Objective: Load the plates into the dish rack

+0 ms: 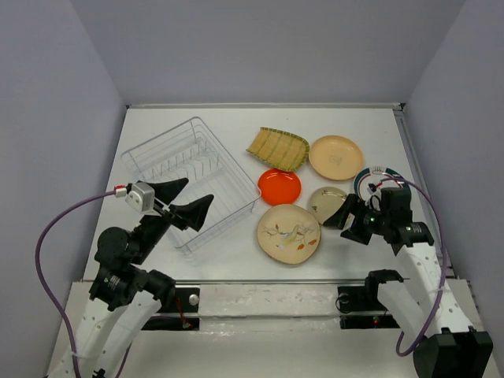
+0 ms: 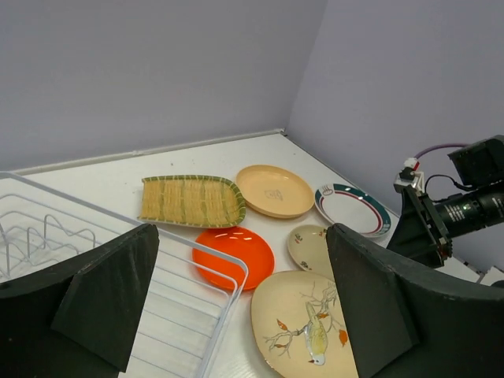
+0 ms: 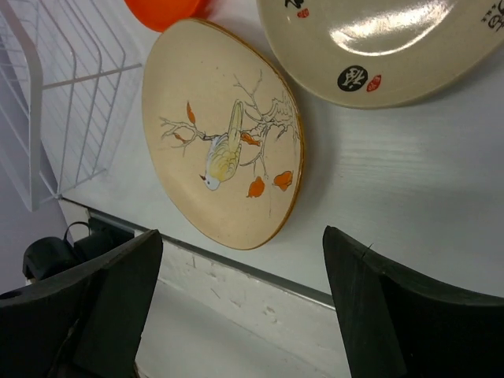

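Where wire rack (image 1: pixel 183 162) sits, ribbed fan dish (image 1: pixel 278 146), perhaps bamboo

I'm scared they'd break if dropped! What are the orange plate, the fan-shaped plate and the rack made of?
The orange plate looks glossy, plastic or glazed ceramic: light spots shine on it. The fan-shaped plate looks like matte woven bamboo, but its ribs may be moulded. The dish rack seems white-coated wire: the table shows through.
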